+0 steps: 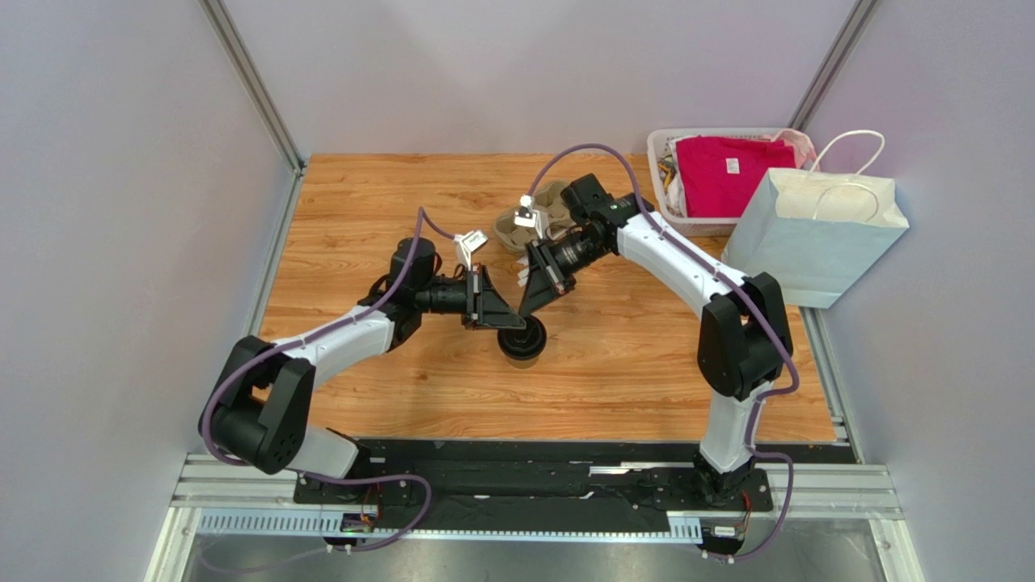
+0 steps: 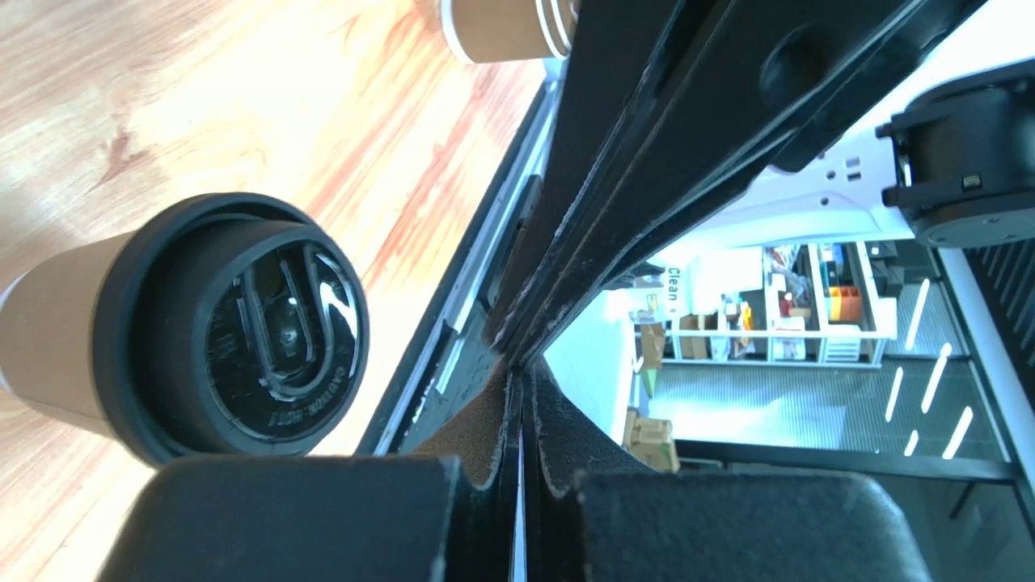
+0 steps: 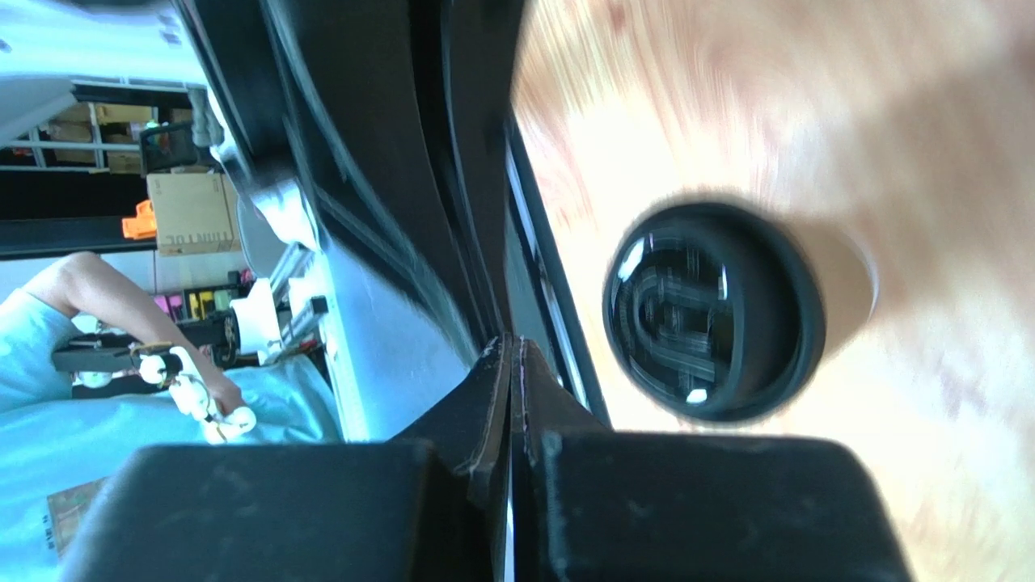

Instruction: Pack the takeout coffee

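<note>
- Takeout coffee [image 1: 522, 343] stands upright on the wooden table [image 1: 365, 230], near the middle and a little toward the arms' side. It is a brown kraft-paper cup under a round black lid [image 2: 261, 327].
- The left wrist view shows raised lettering along the lid's edge that reads "CAUTION HOT", below a moulded U-shaped pattern. In the right wrist view the same lid is too blurred to read.
- The left gripper [image 1: 520, 320] reaches in from the left with its fingers pressed together and nothing between them. The cup sits just to one side of them.
- The right gripper [image 1: 531, 306] comes in from the far right, also pressed together and holding nothing.
- The tips of the two grippers lie close together just above the cup. I cannot tell whether either one touches the lid.
- A moulded pulp cup carrier [image 1: 510, 230] lies farther back on the table, partly hidden by the right arm.
- A white basket [image 1: 662, 182] holding a red cloth [image 1: 729, 170] sits at the far right corner, with a pale paper bag [image 1: 808, 237] with white handles just in front of it.
- Beyond the table, in the left wrist view, a small sign [image 2: 672, 285] reads "Clean".
</note>
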